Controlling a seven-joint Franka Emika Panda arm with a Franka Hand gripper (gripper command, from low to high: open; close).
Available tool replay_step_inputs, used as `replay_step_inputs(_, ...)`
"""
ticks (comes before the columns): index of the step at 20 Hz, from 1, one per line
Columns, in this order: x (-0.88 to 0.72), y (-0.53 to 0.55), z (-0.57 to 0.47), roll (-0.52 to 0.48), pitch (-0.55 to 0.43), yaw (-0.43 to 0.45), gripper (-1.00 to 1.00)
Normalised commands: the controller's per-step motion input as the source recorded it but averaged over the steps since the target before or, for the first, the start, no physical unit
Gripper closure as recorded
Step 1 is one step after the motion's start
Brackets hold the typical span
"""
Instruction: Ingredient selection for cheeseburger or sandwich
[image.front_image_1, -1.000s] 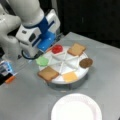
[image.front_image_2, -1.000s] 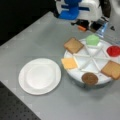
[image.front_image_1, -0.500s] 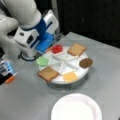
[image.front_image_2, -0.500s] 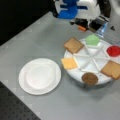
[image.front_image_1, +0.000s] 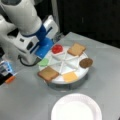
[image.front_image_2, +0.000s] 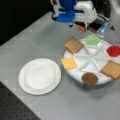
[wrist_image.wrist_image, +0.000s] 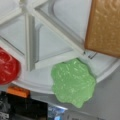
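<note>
The ingredients lie in a white divided tray (image.front_image_1: 75, 73), one piece to a section. In both front views I see the red tomato (image.front_image_1: 57, 48) (image.front_image_2: 113, 50), green lettuce (image.front_image_1: 43, 62) (image.front_image_2: 92, 39), two bread squares (image.front_image_1: 48, 73) (image.front_image_1: 76, 49), brown patty (image.front_image_1: 86, 63) (image.front_image_2: 89, 78) and orange cheese (image.front_image_1: 70, 76) (image.front_image_2: 69, 63). My blue gripper (image.front_image_1: 42, 53) (image.front_image_2: 70, 23) hangs above the tray's edge by the lettuce and holds nothing I can see. The wrist view looks down on the lettuce (wrist_image.wrist_image: 73, 83), with tomato (wrist_image.wrist_image: 7, 66) and bread (wrist_image.wrist_image: 105, 27) at its sides; no fingers show. No cheeseburger or sandwich is in view.
A large white round plate (image.front_image_1: 76, 108) (image.front_image_2: 40, 76) sits bare on the grey table beside the tray. An orange and blue object (image.front_image_1: 7, 72) lies behind the tray near the arm's base. The table's edge (image.front_image_2: 15, 105) runs past the plate.
The gripper has come slightly lower toward the lettuce side of the tray. None of the food pieces has moved.
</note>
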Motion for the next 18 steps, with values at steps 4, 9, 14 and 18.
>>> replay_step_inputs(4, 0.06, -0.22, -0.07, 0.204, 0.029, 0.035, -1.0)
replay_step_inputs(9, 0.05, -0.19, -0.16, 0.221, 0.025, 0.029, -1.0)
replay_step_inputs(14, 0.05, -0.13, -0.15, 0.215, 0.008, 0.013, -1.0)
replay_step_inputs(18, 0.04, -0.09, -0.1, 0.261, 0.003, 0.004, -1.0)
